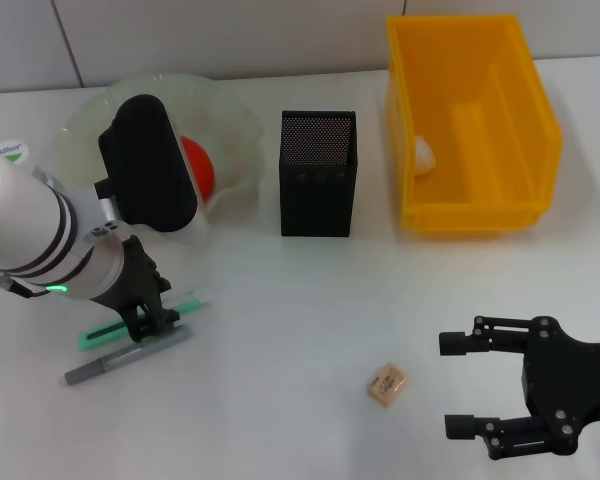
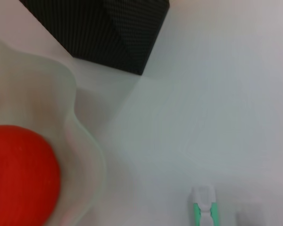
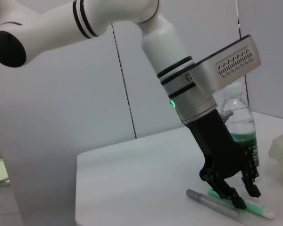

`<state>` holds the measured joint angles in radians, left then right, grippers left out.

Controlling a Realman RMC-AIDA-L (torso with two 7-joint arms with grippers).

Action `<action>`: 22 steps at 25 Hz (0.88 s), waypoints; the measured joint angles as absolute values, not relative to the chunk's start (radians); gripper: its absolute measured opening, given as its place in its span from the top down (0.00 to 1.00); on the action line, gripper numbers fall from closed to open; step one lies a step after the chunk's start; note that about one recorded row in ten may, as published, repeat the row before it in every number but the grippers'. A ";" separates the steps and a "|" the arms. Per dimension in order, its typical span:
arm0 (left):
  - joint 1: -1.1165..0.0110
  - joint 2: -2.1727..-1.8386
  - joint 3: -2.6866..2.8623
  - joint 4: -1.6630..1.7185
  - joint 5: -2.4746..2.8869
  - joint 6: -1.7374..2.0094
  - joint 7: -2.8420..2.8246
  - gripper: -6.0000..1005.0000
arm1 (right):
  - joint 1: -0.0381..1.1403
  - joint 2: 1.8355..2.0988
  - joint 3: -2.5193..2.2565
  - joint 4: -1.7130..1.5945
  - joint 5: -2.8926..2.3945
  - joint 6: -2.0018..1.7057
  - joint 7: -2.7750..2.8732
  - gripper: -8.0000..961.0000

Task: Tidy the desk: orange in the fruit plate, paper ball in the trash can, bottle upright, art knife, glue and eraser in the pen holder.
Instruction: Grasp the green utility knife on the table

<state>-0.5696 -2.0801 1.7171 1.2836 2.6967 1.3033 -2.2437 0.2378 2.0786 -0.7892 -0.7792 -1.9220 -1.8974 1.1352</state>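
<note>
While the left tool (image 1: 152, 318) straddles the art knife (image 1: 126, 359), fingers parted.

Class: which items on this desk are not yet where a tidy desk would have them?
The eraser lies loose on the table, and a grey pen-like bar and green-and-white tool lie under the left gripper, outside the pen holder.

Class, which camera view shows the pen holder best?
The head view: the whole pen holder stands between the fruit plate and the trash can. The left wrist view shows only one corner; the right wrist view shows none.
</note>
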 joint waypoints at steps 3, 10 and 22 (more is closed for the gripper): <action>-0.583 -2.080 1.717 1.263 2.694 1.308 -2.247 0.57 | 0.238 2.079 -0.789 -0.779 -1.922 -1.898 1.135 0.19; -0.593 -2.080 1.708 1.257 2.691 1.311 -2.247 0.66 | 0.238 2.079 -0.784 -0.779 -1.922 -1.908 1.135 0.19; -0.621 -2.080 1.698 1.214 2.689 1.301 -2.247 0.66 | 0.238 2.077 -0.784 -0.779 -1.922 -1.908 1.135 0.19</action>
